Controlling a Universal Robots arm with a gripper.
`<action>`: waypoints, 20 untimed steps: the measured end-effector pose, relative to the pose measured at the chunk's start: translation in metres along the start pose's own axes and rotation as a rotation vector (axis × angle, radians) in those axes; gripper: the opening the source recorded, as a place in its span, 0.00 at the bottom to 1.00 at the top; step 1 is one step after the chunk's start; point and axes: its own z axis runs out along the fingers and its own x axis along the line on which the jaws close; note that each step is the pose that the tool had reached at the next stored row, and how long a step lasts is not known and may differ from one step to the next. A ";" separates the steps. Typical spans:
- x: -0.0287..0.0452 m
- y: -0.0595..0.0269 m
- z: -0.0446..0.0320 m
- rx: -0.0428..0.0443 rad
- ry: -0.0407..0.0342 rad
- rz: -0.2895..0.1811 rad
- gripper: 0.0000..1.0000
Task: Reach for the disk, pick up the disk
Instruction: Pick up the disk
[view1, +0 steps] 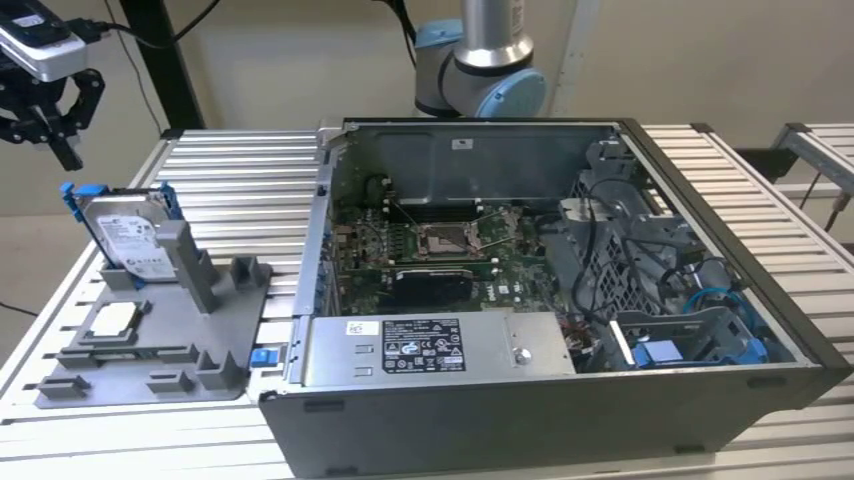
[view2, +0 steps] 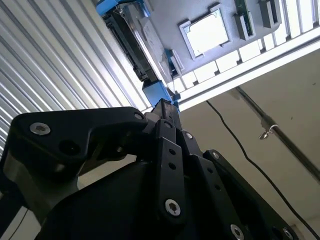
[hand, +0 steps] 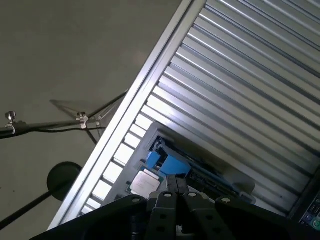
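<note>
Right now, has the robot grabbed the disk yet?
Not yet. Done: nothing that shows. In hand: the end effector hovers above the disk, apart from it and holding nothing. The disk stands on edge in the gray holder. Left: the rest of the reach, and the whole pickup.

Disk (view1: 123, 222): glossy silver metal, blue plastic rails; table (view1: 254, 170): ribbed metal.
</note>
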 end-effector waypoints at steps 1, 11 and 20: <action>0.0000 0.0000 -0.0001 0.0001 -0.0001 -0.001 0.00; 0.0000 0.0000 -0.0011 0.0004 0.0043 -0.116 0.00; 0.0000 0.0000 -0.0012 0.0006 0.0090 -0.251 0.00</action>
